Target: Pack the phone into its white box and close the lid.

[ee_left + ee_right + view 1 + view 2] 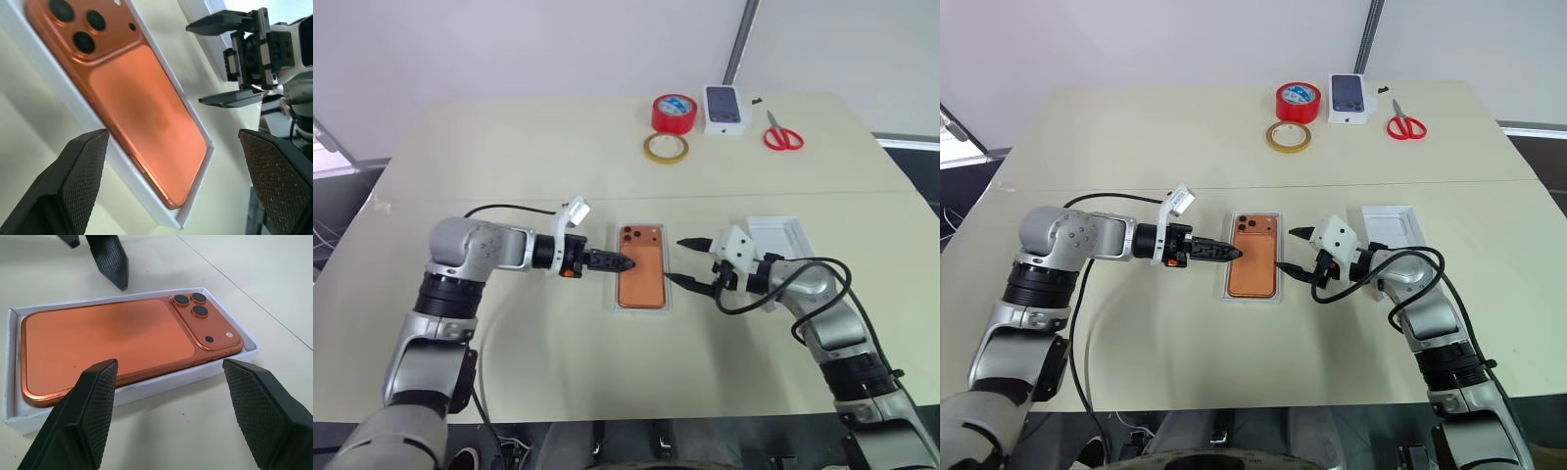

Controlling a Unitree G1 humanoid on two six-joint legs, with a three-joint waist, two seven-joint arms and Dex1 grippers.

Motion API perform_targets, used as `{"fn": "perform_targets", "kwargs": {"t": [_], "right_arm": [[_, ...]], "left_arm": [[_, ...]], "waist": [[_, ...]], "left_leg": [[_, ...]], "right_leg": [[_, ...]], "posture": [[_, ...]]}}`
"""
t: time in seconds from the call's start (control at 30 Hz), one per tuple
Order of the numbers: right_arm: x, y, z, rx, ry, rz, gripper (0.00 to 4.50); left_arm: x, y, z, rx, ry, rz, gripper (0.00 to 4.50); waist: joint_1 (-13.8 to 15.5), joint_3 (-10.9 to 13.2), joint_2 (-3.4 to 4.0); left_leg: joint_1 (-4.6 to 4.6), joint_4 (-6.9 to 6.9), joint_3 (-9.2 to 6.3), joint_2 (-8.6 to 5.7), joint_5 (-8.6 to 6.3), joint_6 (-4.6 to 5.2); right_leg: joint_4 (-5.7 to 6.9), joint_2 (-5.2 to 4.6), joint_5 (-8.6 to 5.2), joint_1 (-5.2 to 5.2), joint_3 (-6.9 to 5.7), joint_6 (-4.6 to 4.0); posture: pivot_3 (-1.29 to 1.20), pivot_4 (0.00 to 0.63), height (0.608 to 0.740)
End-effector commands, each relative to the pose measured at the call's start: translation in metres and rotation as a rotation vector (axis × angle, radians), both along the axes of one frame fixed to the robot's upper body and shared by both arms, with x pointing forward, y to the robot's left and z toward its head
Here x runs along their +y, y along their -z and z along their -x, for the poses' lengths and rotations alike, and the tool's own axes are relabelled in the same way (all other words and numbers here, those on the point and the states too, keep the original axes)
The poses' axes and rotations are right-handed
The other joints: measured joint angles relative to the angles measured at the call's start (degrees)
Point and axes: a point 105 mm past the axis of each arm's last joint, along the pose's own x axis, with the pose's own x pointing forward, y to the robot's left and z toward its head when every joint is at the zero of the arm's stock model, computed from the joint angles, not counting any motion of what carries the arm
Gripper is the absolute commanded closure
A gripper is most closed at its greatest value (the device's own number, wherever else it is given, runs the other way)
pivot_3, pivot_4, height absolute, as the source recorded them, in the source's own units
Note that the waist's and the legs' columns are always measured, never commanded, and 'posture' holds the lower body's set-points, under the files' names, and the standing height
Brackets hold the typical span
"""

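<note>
The orange phone (641, 266) lies camera side up inside the shallow white box (146, 384) at the middle of the table. From the left, my left gripper (619, 261) reaches level to the box's left edge; its fingers (83, 171) stand wide open and hold nothing. My right gripper (676, 260) hovers just right of the box, jaws open toward the phone and empty. A white shallow rectangular cover (781, 233), which looks like the lid, lies inside up behind the right gripper, partly hidden by it.
At the far side of the table are a red tape roll (674, 112), a thin yellowish tape ring (665, 147), a small white box printed with a dark phone (725, 108) and red-handled scissors (781, 135). Bare tabletop (509, 157) surrounds the box.
</note>
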Motion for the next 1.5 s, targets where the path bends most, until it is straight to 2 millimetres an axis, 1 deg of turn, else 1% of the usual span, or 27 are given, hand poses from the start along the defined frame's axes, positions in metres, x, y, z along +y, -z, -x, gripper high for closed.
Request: {"fn": "perform_targets", "kwargs": {"t": [0.03,0.07,0.1,0.13,0.2,0.23,0.27,0.3,0.33,0.43,0.5,0.6,0.67,0.77,0.83,0.9,1.0,1.13,1.2,1.3,1.33,1.4,1.5], "right_arm": [[0.0,-0.011,-0.002,-0.039,0.0,-0.024,1.42],[-0.001,-0.012,-0.003,-0.042,0.009,-0.027,1.67],[-0.004,-0.013,-0.006,-0.058,0.023,-0.018,2.19],[-0.006,-0.013,-0.008,-0.076,0.038,-0.004,2.58],[-0.008,-0.011,-0.011,-0.09,0.05,0.02,3.78],[-0.008,-0.008,-0.01,-0.09,0.042,0.037,4.23],[-0.007,-0.006,-0.01,-0.089,0.035,0.043,4.5],[-0.004,-0.004,-0.01,-0.089,0.03,0.046,4.5],[-0.003,-0.003,-0.011,-0.089,0.027,0.047,4.5],[0.001,0.008,-0.01,-0.095,-0.008,0.131,4.5],[0.0,0.015,-0.012,-0.106,-0.013,0.183,4.5],[0.0,0.015,-0.013,-0.105,-0.014,0.182,4.5],[-0.006,0.011,-0.011,-0.092,-0.006,0.166,4.5],[-0.023,0.007,-0.01,-0.095,0.028,0.197,4.5],[-0.039,0.007,-0.005,-0.078,0.048,0.233,4.5],[-0.055,0.006,0.002,-0.07,0.072,0.277,4.5],[-0.067,0.007,0.014,-0.046,0.1,0.295,4.5],[-0.076,0.01,0.025,-0.025,0.14,0.308,4.5],[-0.082,0.012,0.03,-0.011,0.157,0.316,4.5],[-0.093,0.013,0.033,-0.004,0.197,0.334,4.5],[-0.096,0.013,0.034,-0.01,0.21,0.342,4.5],[-0.099,0.013,0.033,-0.021,0.222,0.352,4.5],[-0.101,0.013,0.034,-0.019,0.227,0.354,4.5]], "left_arm": [[0.023,-0.003,-0.016,-0.175,-0.1,-0.069,0.54],[0.029,0.0,-0.021,-0.219,-0.123,-0.105,0.78],[0.036,0.003,-0.024,-0.242,-0.146,-0.128,1.29],[0.04,0.005,-0.025,-0.253,-0.154,-0.141,1.65],[0.044,0.009,-0.025,-0.271,-0.153,-0.16,2.85],[0.045,0.014,-0.024,-0.281,-0.146,-0.185,3.28],[0.043,0.02,-0.023,-0.292,-0.133,-0.201,3.69],[0.039,0.024,-0.023,-0.296,-0.128,-0.201,4.25],[0.036,0.027,-0.023,-0.299,-0.125,-0.198,4.39],[0.013,0.043,-0.011,-0.262,-0.04,-0.202,4.39],[-0.004,0.052,0.003,-0.234,0.052,-0.193,4.39],[-0.022,0.055,0.012,-0.196,0.112,-0.162,4.39],[-0.04,0.053,0.01,-0.198,0.131,-0.13,4.39],[-0.069,0.043,0.015,-0.209,0.219,-0.064,4.39],[-0.091,0.038,0.013,-0.226,0.245,-0.033,4.39],[-0.11,0.038,0.009,-0.247,0.265,-0.023,4.39],[-0.132,0.037,0.007,-0.26,0.293,-0.002,4.39],[-0.148,0.04,0.01,-0.259,0.332,0.009,4.39],[-0.153,0.039,0.009,-0.293,0.346,0.014,4.39],[-0.157,0.036,0.003,-0.276,0.324,0.033,4.39],[-0.158,0.036,0.005,-0.262,0.339,0.036,4.39],[-0.16,0.036,0.01,-0.258,0.366,0.046,4.39],[-0.155,0.042,0.007,-0.274,0.348,0.022,4.39]], "waist": [[-0.04,0.0,0.01],[-0.02,0.0,0.0],[0.01,0.0,0.01],[0.09,0.0,0.01],[0.16,0.0,0.01],[0.29,0.0,0.01],[0.37,0.0,0.01],[0.38,0.0,0.01],[0.37,0.0,0.01],[0.32,0.0,0.0],[0.22,-0.01,0.02],[0.3,-0.01,0.03],[0.45,-0.02,0.03],[1.49,-0.04,0.07],[1.98,-0.04,0.06],[3.0,-0.04,0.07],[2.99,-0.04,0.06],[2.86,-0.05,0.08],[2.89,-0.05,0.08],[3.01,-0.05,0.08],[3.09,-0.05,0.08],[2.97,-0.04,0.08],[2.93,-0.04,0.07]], "left_leg": [[0.01,-0.01,0.0,0.0,0.0,0.0],[0.02,-0.01,0.0,0.01,0.0,0.0],[0.01,-0.01,0.0,0.01,0.0,-0.01],[0.02,-0.01,0.0,0.01,0.0,-0.01],[0.0,0.0,0.0,0.01,0.0,0.0],[0.0,0.0,0.0,0.01,-0.01,0.01],[-0.01,0.0,0.0,0.01,-0.01,0.03],[-0.02,0.0,0.0,0.01,-0.02,0.04],[-0.02,-0.01,0.01,0.0,-0.03,0.06],[-0.03,0.01,0.01,0.0,-0.07,0.13],[-0.02,0.01,0.01,0.0,-0.16,0.28],[-0.02,0.03,0.03,0.0,-0.21,0.37],[0.0,0.04,0.03,0.0,-0.21,0.37],[-0.01,0.12,0.03,-0.03,-0.24,0.44],[-0.02,0.15,0.03,-0.06,-0.28,0.5],[-0.07,0.17,0.03,-0.1,-0.27,0.48],[-0.11,0.19,0.06,-0.12,-0.26,0.47],[-0.06,0.17,0.09,-0.04,-0.35,0.64],[0.06,0.17,0.08,-0.01,-0.35,0.65],[0.12,0.18,0.08,-0.01,-0.39,0.71],[0.14,0.18,0.05,-0.02,-0.4,0.73],[0.14,0.18,0.02,-0.02,-0.41,0.75],[0.14,0.18,0.03,-0.01,-0.41,0.75]], "right_leg": [[0.0,0.0,0.0,0.0,0.0,0.0],[0.0,0.0,0.0,0.0,0.0,0.0],[0.0,0.0,0.0,-0.01,0.0,0.0],[0.0,0.0,0.0,-0.01,0.0,0.0],[-0.02,-0.01,0.0,-0.01,0.0,0.0],[-0.02,-0.01,0.0,-0.01,0.0,0.0],[-0.02,-0.02,0.0,0.0,0.0,0.0],[-0.03,-0.03,0.0,0.0,0.0,0.0],[-0.04,-0.03,0.0,0.0,0.0,0.0],[-0.04,-0.03,0.0,0.0,0.0,0.0],[-0.02,-0.03,0.0,0.0,0.0,0.0],[-0.02,-0.03,0.0,0.02,0.0,0.0],[-0.01,-0.02,0.0,0.03,0.0,0.0],[-0.03,-0.02,0.0,0.1,-0.01,0.0],[-0.05,-0.04,0.0,0.15,-0.01,0.0],[-0.12,-0.06,0.0,0.17,-0.01,0.0],[-0.29,-0.04,0.0,0.19,-0.01,0.01],[-0.28,0.05,0.0,0.22,0.0,0.02],[-0.27,0.08,0.0,0.34,0.0,0.02],[-0.39,0.08,-0.01,0.5,0.0,0.02],[-0.46,0.09,-0.01,0.56,-0.01,0.02],[-0.53,0.1,-0.01,0.61,-0.02,0.03],[-0.54,0.1,-0.01,0.6,-0.01,0.03]], "posture": [[0.0,0.15,0.74],[0.0,0.15,0.74],[0.0,0.15,0.74],[0.0,0.15,0.74],[0.0,0.15,0.74],[0.0,0.15,0.74],[0.0,0.15,0.74],[0.0,0.15,0.74],[0.0,0.15,0.74],[0.0,0.15,0.74],[0.0,0.15,0.74],[0.0,0.15,0.74],[0.0,0.15,0.74],[0.0,0.15,0.74],[0.0,0.15,0.74],[0.0,0.15,0.74],[0.0,0.15,0.74],[0.0,0.15,0.74],[0.0,0.15,0.74],[0.0,0.15,0.74],[0.0,0.15,0.74],[0.0,0.15,0.74],[0.0,0.15,0.74]]}}
